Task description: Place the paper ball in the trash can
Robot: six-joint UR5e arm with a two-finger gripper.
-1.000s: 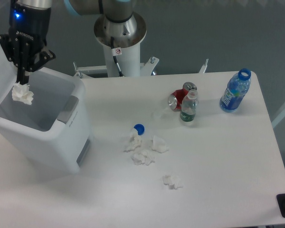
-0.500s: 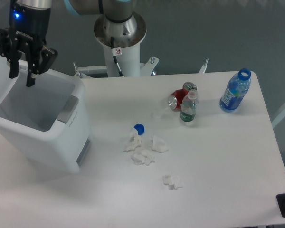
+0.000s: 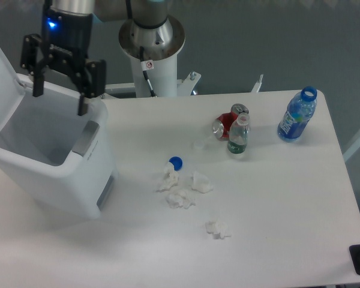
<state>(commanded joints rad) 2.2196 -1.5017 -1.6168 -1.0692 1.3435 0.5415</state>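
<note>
Landmark: the trash can (image 3: 54, 162), lid swung up at its far left, mouth open.
Hand: the hand (image 3: 59, 96) hangs over the can's back rim, fingers spread wide and nothing between them, so released.
Paper ball: no wad shows in the hand. The can's inside shows only bare wall in the part in view, so I cannot tell whether a wad lies at the bottom.
Other wads: a cluster of paper wads (image 3: 181, 189) lies on the bench (image 3: 276, 210) to the right of the can, just below a blue bottle cap (image 3: 176, 162). One lone wad (image 3: 217, 228) sits farther right and nearer the camera.
Clutter: a red can (image 3: 225, 123), a small bottle (image 3: 238, 137) and a blue bottle (image 3: 297, 115) stand well to the right of the can.
Step in hand: judged as clearing away from the can after a drop.
Doing it well: lift clear of the rim and lid before swinging right. For any next wad, come straight down with fingers wide and pick one at the cluster's edge, avoiding the cap.
</note>
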